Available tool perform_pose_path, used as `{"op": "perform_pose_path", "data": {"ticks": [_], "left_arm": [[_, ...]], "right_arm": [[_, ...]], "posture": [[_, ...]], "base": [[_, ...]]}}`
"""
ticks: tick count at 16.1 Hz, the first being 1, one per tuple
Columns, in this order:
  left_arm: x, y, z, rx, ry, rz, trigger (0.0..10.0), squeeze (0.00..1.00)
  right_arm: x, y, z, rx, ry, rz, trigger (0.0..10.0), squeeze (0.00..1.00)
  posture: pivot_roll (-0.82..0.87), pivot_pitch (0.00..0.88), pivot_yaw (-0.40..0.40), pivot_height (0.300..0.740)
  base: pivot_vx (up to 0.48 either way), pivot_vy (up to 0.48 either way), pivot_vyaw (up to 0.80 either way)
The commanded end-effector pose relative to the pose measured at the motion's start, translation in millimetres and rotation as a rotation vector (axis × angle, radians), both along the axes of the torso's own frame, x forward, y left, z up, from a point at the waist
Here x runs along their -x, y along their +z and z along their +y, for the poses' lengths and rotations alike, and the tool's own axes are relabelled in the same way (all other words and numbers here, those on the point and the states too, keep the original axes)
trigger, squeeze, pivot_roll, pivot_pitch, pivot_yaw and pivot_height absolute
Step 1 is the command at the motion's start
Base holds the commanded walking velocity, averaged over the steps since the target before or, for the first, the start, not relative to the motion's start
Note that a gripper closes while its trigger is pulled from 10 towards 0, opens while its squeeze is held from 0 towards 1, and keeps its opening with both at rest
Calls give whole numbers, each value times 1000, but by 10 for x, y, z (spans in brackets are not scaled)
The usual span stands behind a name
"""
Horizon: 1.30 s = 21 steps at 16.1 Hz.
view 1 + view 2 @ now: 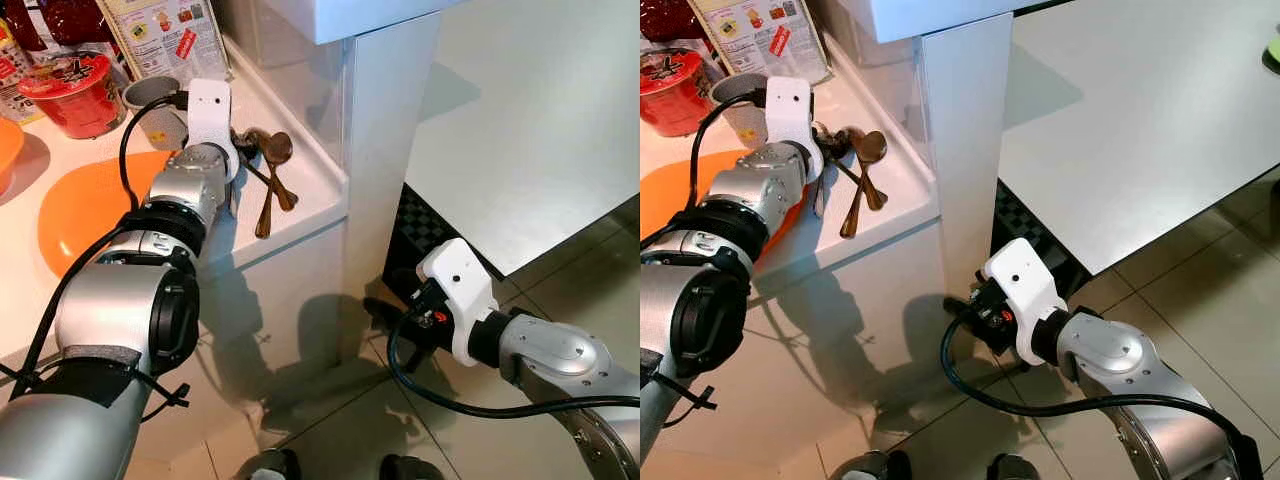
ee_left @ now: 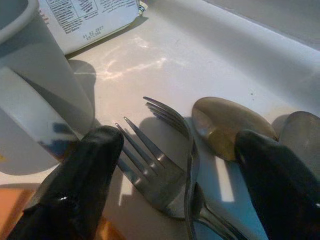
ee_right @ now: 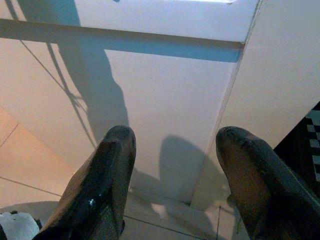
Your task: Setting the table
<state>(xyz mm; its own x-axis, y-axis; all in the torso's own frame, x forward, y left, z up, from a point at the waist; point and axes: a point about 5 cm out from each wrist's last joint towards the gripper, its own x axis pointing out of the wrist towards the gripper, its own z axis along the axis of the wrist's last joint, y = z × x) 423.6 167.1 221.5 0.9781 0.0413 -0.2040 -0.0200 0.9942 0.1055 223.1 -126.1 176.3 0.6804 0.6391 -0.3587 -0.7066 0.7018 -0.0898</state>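
Two forks [image 2: 155,170] and two bronze spoons [image 2: 225,127] lie together on the white counter [image 1: 310,205], near its right edge. My left gripper [image 2: 177,145] is open just above them, one finger on each side of the forks and nothing held. From the head, the spoons [image 1: 277,148] lie just to the right of the left gripper [image 1: 243,150]. My right gripper [image 3: 175,145] hangs low beside the counter's base, open and empty, and it also appears from the head [image 1: 965,305].
An orange plate [image 1: 85,205] lies under my left forearm. A grey cup [image 1: 150,100], a red noodle bowl [image 1: 75,90] and a printed packet [image 1: 165,35] stand behind it. A white table [image 1: 530,130] stands to the right over tiled floor.
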Motion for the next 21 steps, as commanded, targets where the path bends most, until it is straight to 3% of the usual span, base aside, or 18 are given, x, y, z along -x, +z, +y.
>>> {"op": "perform_pose_path", "data": {"ticks": [1,3,4,5,6,7,11,12,13,14,15,21], "left_arm": [[15,-76,11,-20,9,20,1843,0],[17,-97,-18,-21,-4,25,3804,0],[21,-119,-29,-29,-9,33,6353,0],[24,-131,-35,-33,-12,36,6353,0],[26,-142,-38,-38,-15,41,8549,0],[33,-176,-40,-59,-13,51,10000,0],[43,-214,-29,-97,-12,62,10000,0],[47,-227,-19,-102,-8,66,7647,0],[52,-243,-7,-101,-4,73,4078,0],[52,-245,-5,-99,-4,75,4078,0],[56,-261,-7,-59,-2,84,0,0],[81,-336,33,-1,9,124,0,0]], "right_arm": [[11,27,9,-7,14,-8,10000,0],[11,21,6,-4,14,-7,10000,0],[12,21,6,-4,15,-8,10000,0],[12,21,7,-4,15,-8,10000,0],[13,20,6,-3,15,-8,10000,0],[16,20,4,-3,15,-8,10000,0],[15,19,2,-1,13,-9,10000,0],[13,20,1,-1,12,-10,10000,0],[12,21,0,-1,11,-11,10000,0],[12,21,-1,-1,10,-11,10000,0],[12,23,-1,-1,10,-10,10000,0],[4,28,-4,-1,10,-13,10000,0]], "posture": [[-123,134,82,740],[-124,132,83,740],[-125,132,83,740],[-125,132,83,740],[-127,130,84,740],[-129,129,85,740],[-130,129,85,740],[-130,129,85,740],[-131,133,88,740],[-131,133,88,740],[-131,133,88,740],[-131,136,87,740]], "base": [[0,0,0],[0,0,0],[0,0,0],[0,0,0],[0,0,0],[0,0,0],[0,0,0],[0,0,0],[0,0,0],[0,0,0],[0,0,0],[0,0,0]]}}
